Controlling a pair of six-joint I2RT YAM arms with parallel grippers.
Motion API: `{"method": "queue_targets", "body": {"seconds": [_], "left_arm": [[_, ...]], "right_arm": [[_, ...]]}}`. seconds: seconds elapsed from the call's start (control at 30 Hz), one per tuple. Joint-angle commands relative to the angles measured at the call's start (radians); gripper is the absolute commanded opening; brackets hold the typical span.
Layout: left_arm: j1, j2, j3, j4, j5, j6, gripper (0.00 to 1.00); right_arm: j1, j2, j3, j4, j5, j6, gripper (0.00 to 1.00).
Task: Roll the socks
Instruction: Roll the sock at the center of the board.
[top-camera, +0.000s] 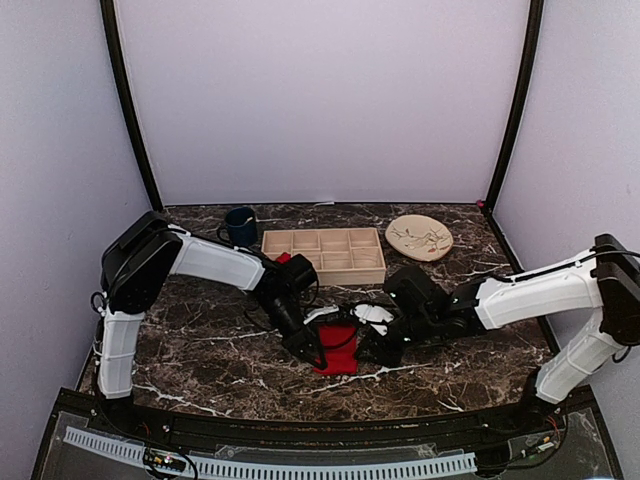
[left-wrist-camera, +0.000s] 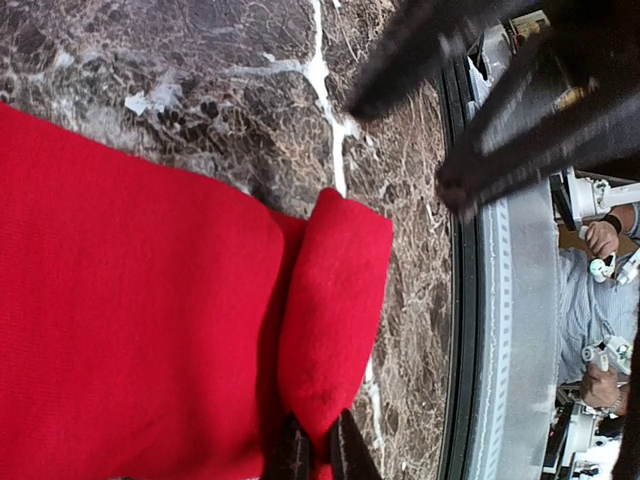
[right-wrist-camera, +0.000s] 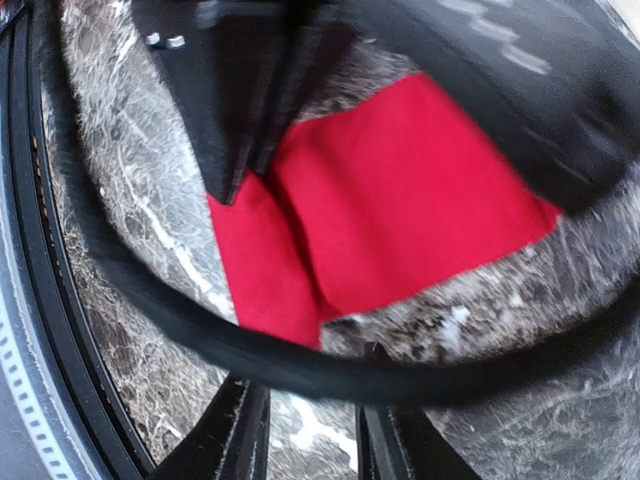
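Near the table's (top-camera: 200, 350) front lies one red sock (top-camera: 338, 356), one end rolled.

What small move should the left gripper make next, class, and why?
Probably roll the pinched fold further over the flat part. The left gripper is shut on that short fold at the end of the sock, the rest lies flat and unrolled, and the right gripper is open, holding nothing.

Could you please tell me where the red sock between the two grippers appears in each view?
Top external: the red sock lies low centre, on the marble table.
Left wrist: red sock fills the left, folded end at centre.
Right wrist: red sock at centre, slanting up right.
Shared landmark: the marble table under it.
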Motion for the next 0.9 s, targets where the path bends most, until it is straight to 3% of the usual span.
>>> {"method": "queue_targets", "body": {"seconds": [0.0, 0.23, 0.87], "left_arm": [[0.008, 0.025, 0.026, -0.065, 0.025, -0.001, 0.00], [0.014, 0.047, 0.041, -0.093, 0.043, 0.007, 0.00], [0.022, 0.059, 0.048, -0.113, 0.077, 0.021, 0.00]], "right_arm": [[0.062, 0.042, 0.053, -0.008, 0.080, -0.057, 0.29], [0.099, 0.086, 0.091, -0.031, 0.094, -0.095, 0.34], [0.115, 0.204, 0.160, -0.060, 0.110, -0.166, 0.35]]}}
